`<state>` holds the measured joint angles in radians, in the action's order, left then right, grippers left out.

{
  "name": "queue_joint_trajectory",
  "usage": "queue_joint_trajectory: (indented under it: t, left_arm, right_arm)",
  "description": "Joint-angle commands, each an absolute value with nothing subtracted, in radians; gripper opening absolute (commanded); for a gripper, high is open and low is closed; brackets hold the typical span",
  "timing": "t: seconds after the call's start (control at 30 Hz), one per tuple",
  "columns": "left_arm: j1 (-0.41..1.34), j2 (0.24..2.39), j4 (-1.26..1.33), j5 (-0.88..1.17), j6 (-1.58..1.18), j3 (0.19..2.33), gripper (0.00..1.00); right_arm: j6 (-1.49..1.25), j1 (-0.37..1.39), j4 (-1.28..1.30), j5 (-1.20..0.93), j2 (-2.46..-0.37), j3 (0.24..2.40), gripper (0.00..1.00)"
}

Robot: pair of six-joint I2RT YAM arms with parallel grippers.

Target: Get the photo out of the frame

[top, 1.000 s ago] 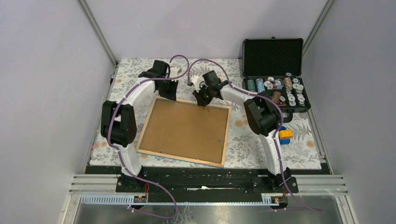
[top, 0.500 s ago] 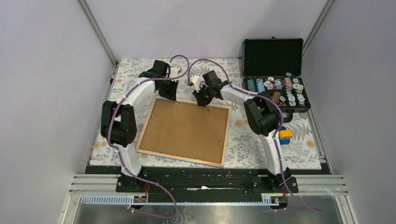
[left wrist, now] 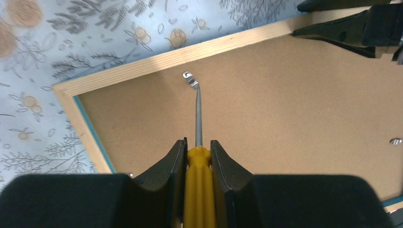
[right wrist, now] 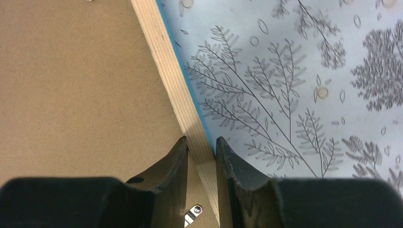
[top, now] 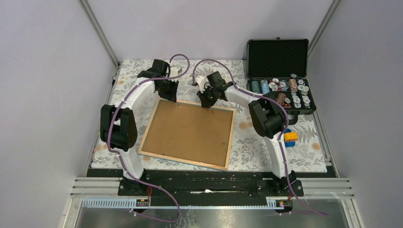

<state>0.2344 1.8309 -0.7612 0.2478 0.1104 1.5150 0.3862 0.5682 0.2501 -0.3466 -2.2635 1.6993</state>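
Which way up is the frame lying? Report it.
Face down: the frame lies flat, its brown backing board facing up.

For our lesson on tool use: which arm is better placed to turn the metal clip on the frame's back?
Left. The left gripper holds the screwdriver, its tip at the clip. The right gripper holds no tool and grips the wooden rim of the frame.
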Motion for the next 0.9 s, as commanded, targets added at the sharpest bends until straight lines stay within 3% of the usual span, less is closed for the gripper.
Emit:
queue_joint_trajectory:
  t: [0.0, 0.13, 0.3, 0.47, 0.53, 0.63, 0.73, 0.8, 0.87]
  left_arm:
    - [0.201, 1.784, -0.738, 0.289, 0.073, 1.621, 0.00]
    - [0.177, 1.799, -0.742, 0.297, 0.061, 1.639, 0.00]
    - [0.160, 1.813, -0.742, 0.301, 0.051, 1.647, 0.00]
    - [0.157, 1.815, -0.745, 0.295, 0.056, 1.647, 0.00]
    - [0.156, 1.816, -0.750, 0.293, 0.060, 1.651, 0.00]
    - [0.156, 1.818, -0.754, 0.290, 0.065, 1.652, 0.00]
    - [0.156, 1.823, -0.757, 0.290, 0.066, 1.662, 0.00]
    - [0.156, 1.827, -0.757, 0.289, 0.069, 1.668, 0.00]
    - [0.155, 1.831, -0.759, 0.289, 0.070, 1.673, 0.00]
  right_arm:
    - [0.167, 0.455, 0.431, -0.179, -2.318, 1.723, 0.00]
    - [0.013, 0.349, 0.519, -0.192, -2.375, 1.806, 0.00]
    - [-0.091, 0.287, 0.525, -0.187, -2.334, 1.742, 0.00]
    - [-0.115, 0.298, 0.540, -0.420, -2.256, 1.631, 0.00]
    - [-0.066, 0.321, 0.570, -0.463, -2.223, 1.587, 0.16]
    - [0.039, 0.361, 0.569, -0.494, -2.142, 1.477, 0.24]
    - [0.118, 0.403, 0.571, -0.517, -2.071, 1.372, 0.37]
    - [0.144, 0.423, 0.600, -0.557, -2.049, 1.342, 0.52]
    - [0.167, 0.432, 0.642, -0.615, -2.026, 1.329, 0.58]
